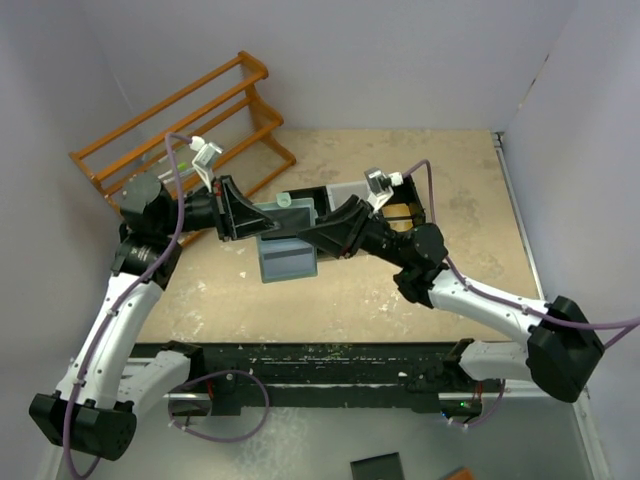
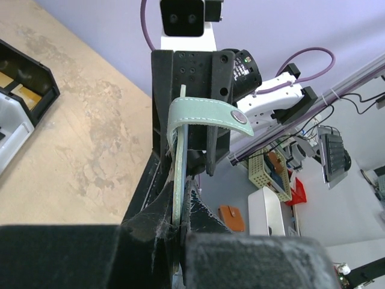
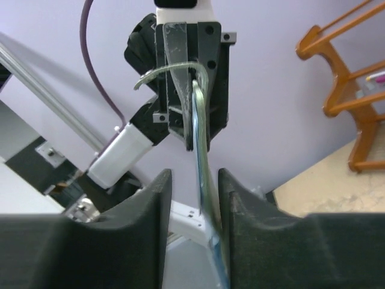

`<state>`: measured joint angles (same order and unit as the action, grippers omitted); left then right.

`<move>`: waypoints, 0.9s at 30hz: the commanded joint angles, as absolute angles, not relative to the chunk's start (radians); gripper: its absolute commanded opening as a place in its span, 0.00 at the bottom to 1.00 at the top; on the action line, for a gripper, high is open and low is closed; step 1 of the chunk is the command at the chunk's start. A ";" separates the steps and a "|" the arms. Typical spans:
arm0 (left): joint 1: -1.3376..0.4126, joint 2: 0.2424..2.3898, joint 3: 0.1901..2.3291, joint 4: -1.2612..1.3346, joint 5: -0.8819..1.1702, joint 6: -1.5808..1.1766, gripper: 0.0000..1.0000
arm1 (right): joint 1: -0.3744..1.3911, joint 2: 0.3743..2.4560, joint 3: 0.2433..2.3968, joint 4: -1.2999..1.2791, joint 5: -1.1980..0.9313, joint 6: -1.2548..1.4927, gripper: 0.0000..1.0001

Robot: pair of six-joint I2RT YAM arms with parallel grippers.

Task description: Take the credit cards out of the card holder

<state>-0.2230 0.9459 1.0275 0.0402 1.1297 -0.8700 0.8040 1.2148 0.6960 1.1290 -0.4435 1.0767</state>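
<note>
Muted teal-green card holder [image 2: 179, 180] held edge-on above the desk [image 1: 400, 290], snap tab [image 2: 207, 114] curling over its top, light blue inside just showing, left tool [image 2: 180, 226] clamped on it, right tool [image 3: 191, 192] fingers apart, straddling its opposite edge

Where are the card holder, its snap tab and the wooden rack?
card holder [image 2: 178, 180]: left wrist view, upright teal edge
snap tab [image 2: 204, 112]: left wrist view, strap's middle
wooden rack [image 1: 254, 67]: top view, right end

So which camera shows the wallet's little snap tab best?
The left wrist view: the snap tab of the card holder curls over close up, metal snap showing. The top view shows only a small teal speck; the right wrist view catches its thin curved edge.
</note>
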 commanded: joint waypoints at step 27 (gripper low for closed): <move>-0.219 0.913 1.063 -0.257 1.255 -0.525 0.47 | 0.801 1.421 1.451 -0.300 -0.837 0.444 0.00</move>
<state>-0.2184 0.9432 1.0153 -0.2535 1.2228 -0.5755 0.8024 1.4029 1.3571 -0.0731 -0.7856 0.5869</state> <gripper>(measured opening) 0.494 0.024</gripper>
